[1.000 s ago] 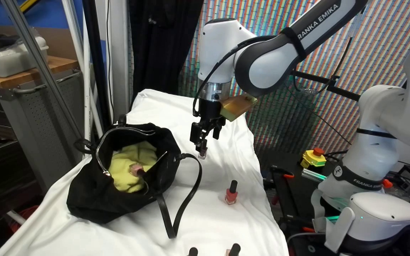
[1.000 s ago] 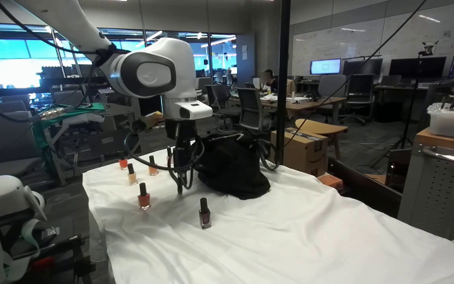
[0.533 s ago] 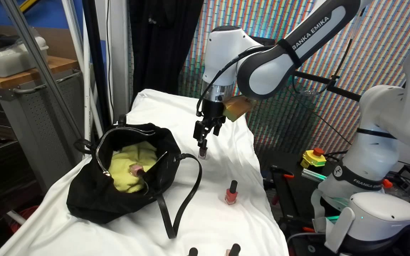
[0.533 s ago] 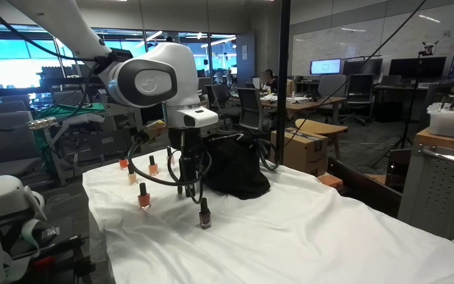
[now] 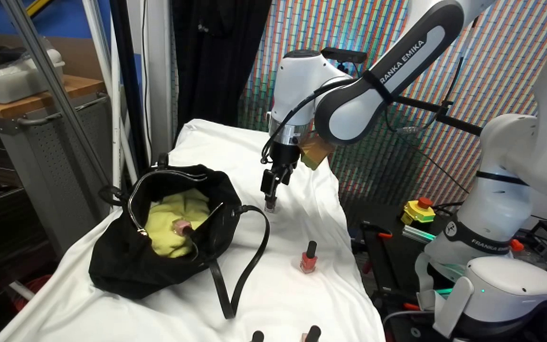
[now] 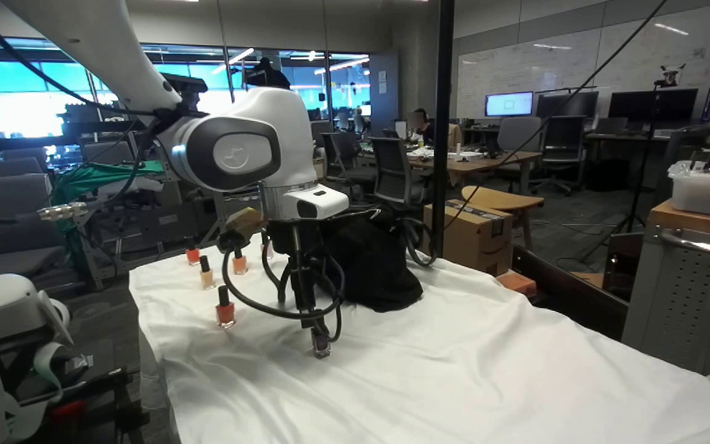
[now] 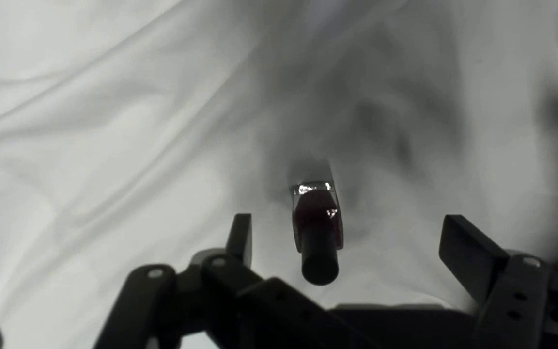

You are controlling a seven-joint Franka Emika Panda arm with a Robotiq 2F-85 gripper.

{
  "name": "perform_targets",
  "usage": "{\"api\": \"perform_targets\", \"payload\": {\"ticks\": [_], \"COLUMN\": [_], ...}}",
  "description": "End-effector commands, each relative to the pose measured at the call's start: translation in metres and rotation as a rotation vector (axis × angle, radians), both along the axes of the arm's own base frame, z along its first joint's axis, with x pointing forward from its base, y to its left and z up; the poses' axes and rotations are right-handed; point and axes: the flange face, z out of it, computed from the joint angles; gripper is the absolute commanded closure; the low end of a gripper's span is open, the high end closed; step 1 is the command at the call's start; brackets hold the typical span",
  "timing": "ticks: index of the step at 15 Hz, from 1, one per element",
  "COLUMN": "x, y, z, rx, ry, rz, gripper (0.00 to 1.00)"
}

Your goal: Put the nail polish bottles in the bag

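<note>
Ana: In the wrist view, what sits in front of you is the wine-red bottle (image 7: 318, 218), upright on the white cloth (image 7: 90, 169). Its clear glass catches bright glints, and its round black cap faces up at the camera.

Ben: Your gripper (image 7: 349, 237) has its fingers (image 7: 472, 257) spread wide apart, one left, one right. The bottle is in the gap between them, apart from both.

Ana: In an exterior view you have the bag (image 5: 126, 270) on the left, soft black fabric, gaping at the top to show a yellow-green inside (image 5: 171, 241). A pink bottle (image 5: 180, 226) with a dark cap lies tilted in there.

Ben: The bag's black strap (image 5: 219, 287) loops onto the cloth. Right of it stands the red bottle (image 5: 308, 262), coral under a tall black cap. Farther back, the foot of the wine-red bottle shows just below your gripper, which covers its cap.

Ana: In an exterior view you get a cream bottle (image 6: 208, 279), a peach bottle (image 6: 240, 265) and, at the far left, an orange bottle (image 6: 192, 255), all upright with black caps. A pinkish bottle (image 6: 270, 250) is partly hidden beside your gripper.

Ben: The red bottle stands nearer than those, and the wine-red bottle nearest, its base on the cloth, your gripper around its cap. The bag slumps beyond, to the right.
</note>
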Motion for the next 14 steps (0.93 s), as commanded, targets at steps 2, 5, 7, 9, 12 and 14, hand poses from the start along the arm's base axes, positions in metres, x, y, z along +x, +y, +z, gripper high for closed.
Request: {"api": "perform_targets", "payload": {"ticks": [2, 5, 7, 9, 12, 14], "x": [0.0, 0.0, 0.001, 0.001, 0.002, 0.003], "y": [-0.005, -0.006, -0.006, -0.007, -0.01, -0.013], "z": [-0.019, -0.032, -0.038, -0.043, -0.047, -0.049], "rx": [0.02, 0.03, 0.039, 0.05, 0.069, 0.073], "ry": [-0.007, 0.009, 0.015, 0.023, 0.036, 0.044], "rz": [0.067, 0.098, 0.115, 0.13, 0.142, 0.147], "gripper": [0.0, 0.0, 0.0, 0.0, 0.0, 0.0]}}
